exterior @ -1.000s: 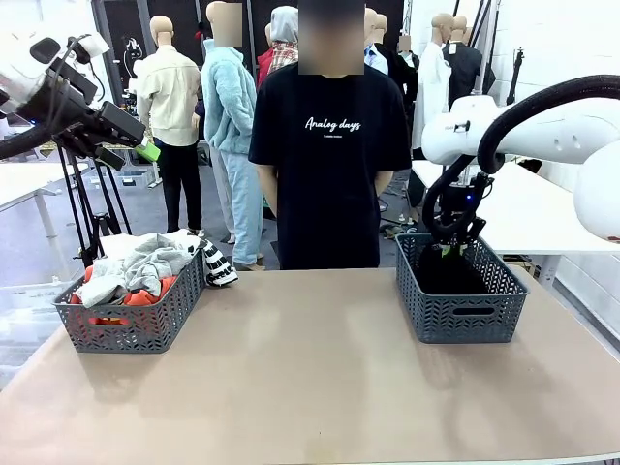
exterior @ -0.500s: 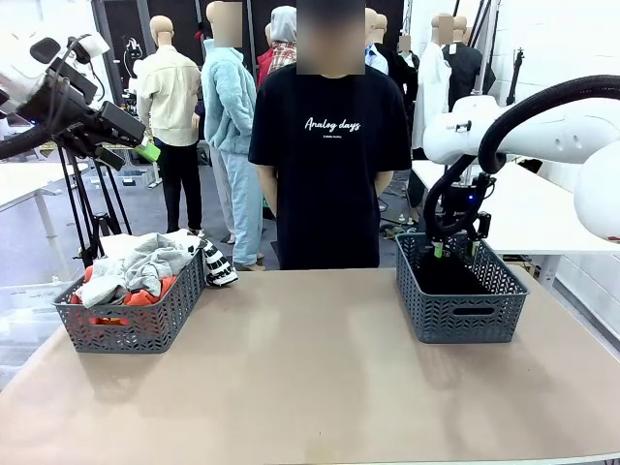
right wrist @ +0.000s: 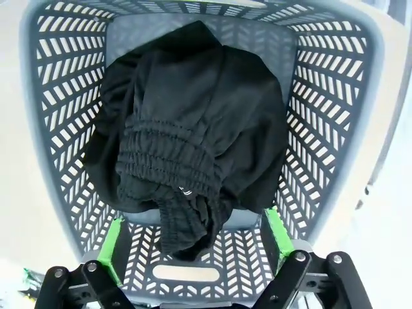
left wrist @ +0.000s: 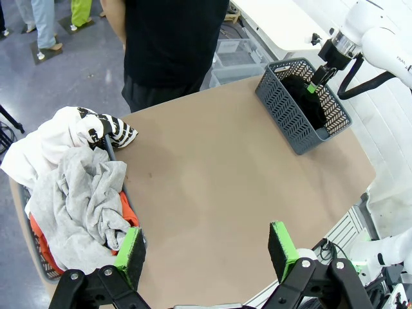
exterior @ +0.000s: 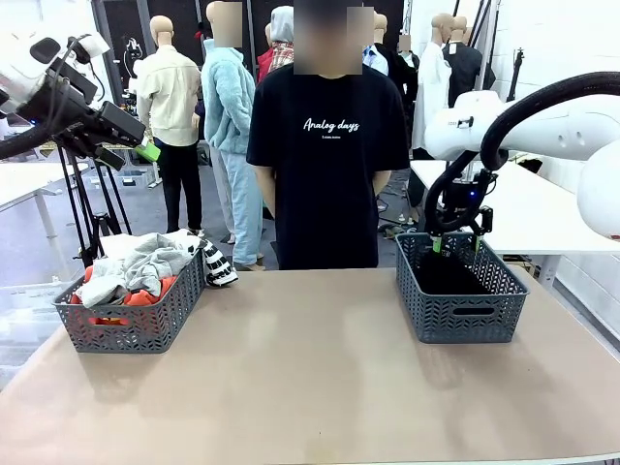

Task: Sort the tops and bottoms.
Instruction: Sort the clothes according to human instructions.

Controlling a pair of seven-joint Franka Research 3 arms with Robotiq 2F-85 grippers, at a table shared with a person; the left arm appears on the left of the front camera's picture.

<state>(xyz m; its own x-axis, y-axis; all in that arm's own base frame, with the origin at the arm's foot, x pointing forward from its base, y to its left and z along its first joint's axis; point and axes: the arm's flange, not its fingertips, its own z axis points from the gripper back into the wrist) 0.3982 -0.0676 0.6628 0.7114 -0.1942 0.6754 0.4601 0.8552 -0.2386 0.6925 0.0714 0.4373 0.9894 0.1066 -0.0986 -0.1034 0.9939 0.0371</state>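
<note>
Tops (exterior: pixel 136 263): white, grey and orange shirts heaped in the grey basket (exterior: pixel 131 320) at nine o'clock on the table (exterior: pixel 310 378); a black-and-white printed piece (exterior: pixel 217 265) hangs over its far rim. Bottoms (right wrist: pixel 193 141): black garment with gathered waistband, lying loose inside the second grey basket (exterior: pixel 463 291) at three o'clock. Person in black tee (exterior: pixel 329 145), standing at twelve o'clock behind the table. Right gripper (exterior: pixel 455 244): above the three o'clock basket, fingers spread wide, holding nothing. Left gripper (left wrist: pixel 209 248): raised high above the nine o'clock side, fingers wide apart, empty.
</note>
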